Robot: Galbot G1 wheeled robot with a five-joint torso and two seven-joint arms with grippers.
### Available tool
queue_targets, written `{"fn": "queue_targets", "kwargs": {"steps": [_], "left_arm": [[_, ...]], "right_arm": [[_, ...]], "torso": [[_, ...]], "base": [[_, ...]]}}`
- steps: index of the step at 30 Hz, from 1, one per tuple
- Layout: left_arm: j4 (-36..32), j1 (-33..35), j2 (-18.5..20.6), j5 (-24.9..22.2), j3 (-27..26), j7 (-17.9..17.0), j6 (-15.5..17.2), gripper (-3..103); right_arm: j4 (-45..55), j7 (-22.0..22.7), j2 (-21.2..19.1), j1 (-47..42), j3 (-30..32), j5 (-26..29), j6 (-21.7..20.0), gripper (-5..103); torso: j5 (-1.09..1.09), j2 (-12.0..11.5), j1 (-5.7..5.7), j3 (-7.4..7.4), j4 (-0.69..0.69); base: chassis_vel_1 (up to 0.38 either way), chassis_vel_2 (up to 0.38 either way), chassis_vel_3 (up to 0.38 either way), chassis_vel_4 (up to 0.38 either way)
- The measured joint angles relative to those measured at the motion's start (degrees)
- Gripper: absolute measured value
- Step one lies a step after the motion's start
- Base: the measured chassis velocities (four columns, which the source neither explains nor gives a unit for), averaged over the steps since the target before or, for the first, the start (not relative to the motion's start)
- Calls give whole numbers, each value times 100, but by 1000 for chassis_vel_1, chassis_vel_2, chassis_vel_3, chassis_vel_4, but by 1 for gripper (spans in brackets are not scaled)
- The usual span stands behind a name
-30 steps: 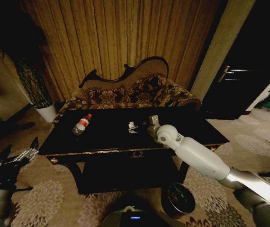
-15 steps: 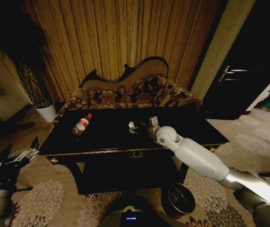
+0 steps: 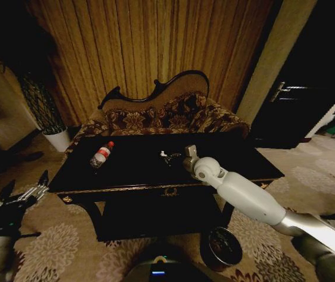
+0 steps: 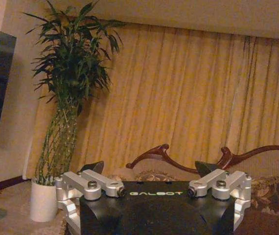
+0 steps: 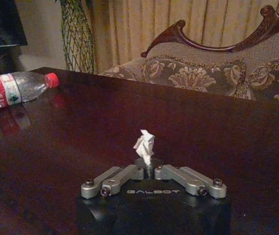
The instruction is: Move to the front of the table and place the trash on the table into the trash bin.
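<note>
The black glossy table (image 3: pixel 132 169) stands in front of me. My right gripper (image 3: pixel 171 156) reaches over its middle and is shut on a white crumpled paper wad (image 3: pixel 163 154). In the right wrist view the wad (image 5: pixel 145 141) sticks out from between the closed fingertips of the right gripper (image 5: pixel 148 169), just over the table top (image 5: pixel 81 132). A clear bottle with red cap and label (image 3: pixel 101 154) lies on its side toward the table's left (image 5: pixel 12 89). The dark round trash bin (image 3: pixel 221 247) sits on the carpet below my right arm. My left gripper (image 3: pixel 19 197) hangs open, low at the left (image 4: pixel 149 169).
A patterned curved-back sofa (image 3: pixel 161 117) stands right behind the table, with curtains behind it. A tall plant in a white pot (image 3: pixel 57 140) is at the back left. A dark door is at the right. Patterned carpet lies on both sides of the table.
My right gripper's fingers have come together on the paper wad, which lay free on the table before. The arm has hardly shifted. The left arm and the bottle have not moved.
</note>
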Motion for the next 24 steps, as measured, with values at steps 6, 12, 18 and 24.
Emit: {"fn": "queue_targets", "kwargs": {"steps": [6,12,18,24], "left_arm": [[0,-3,14,-3,5,-1,-1,100],[0,-2,20,-7,4,-2,-1,100],[0,-21,26,-9,11,-5,-1,100],[0,-42,50,-40,-4,-105,-67,100]], "right_arm": [[6,0,-10,-8,2,4,0,1],[35,-3,-23,-52,19,9,0,1],[82,2,-31,-143,151,-26,129,1],[176,229,192,-864,1060,-606,614,1]], "torso": [[0,0,0,0,0],[0,0,0,0,0],[0,0,0,0,0],[-2,0,0,0,2]], "base": [[0,0,0,0],[0,0,0,0],[0,0,0,0],[0,0,0,0]]}}
